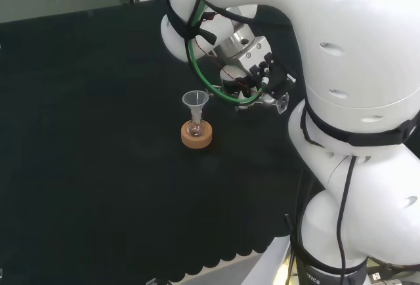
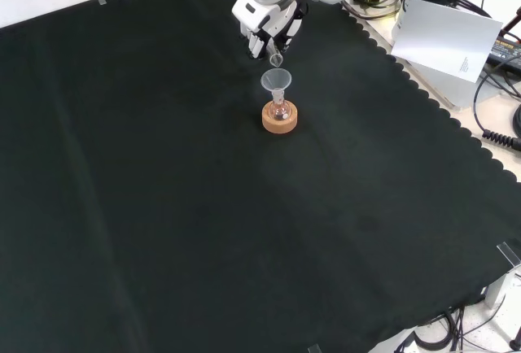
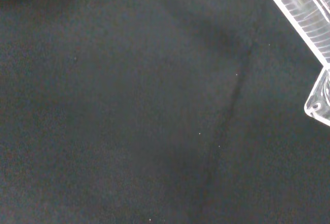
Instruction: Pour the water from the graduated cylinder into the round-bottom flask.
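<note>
A small round-bottom flask point(image 1: 194, 127) stands on a cork ring point(image 1: 197, 138) with a clear funnel point(image 1: 194, 100) in its neck. The same flask point(image 2: 281, 111), funnel point(image 2: 276, 83) and ring point(image 2: 279, 122) appear in the front view. The hand point(image 1: 252, 83) hangs just right of the funnel in the head view, shut on a clear graduated cylinder whose foot point(image 1: 282, 103) points away from the flask. In the front view the hand point(image 2: 264, 28) is above the funnel, and the tilted cylinder's mouth point(image 2: 277, 60) hangs just over the funnel's rim. Close up, the cylinder's wall point(image 3: 304, 12) shows its graduation marks.
The arm's large white links point(image 1: 354, 101) stand right of the hand in the head view. Black cloth point(image 2: 163, 207) covers the bench, with a scalloped edge point(image 2: 423, 84) on the right. Beyond that edge lie a white sheet point(image 2: 444, 36) and cables point(image 2: 501, 125).
</note>
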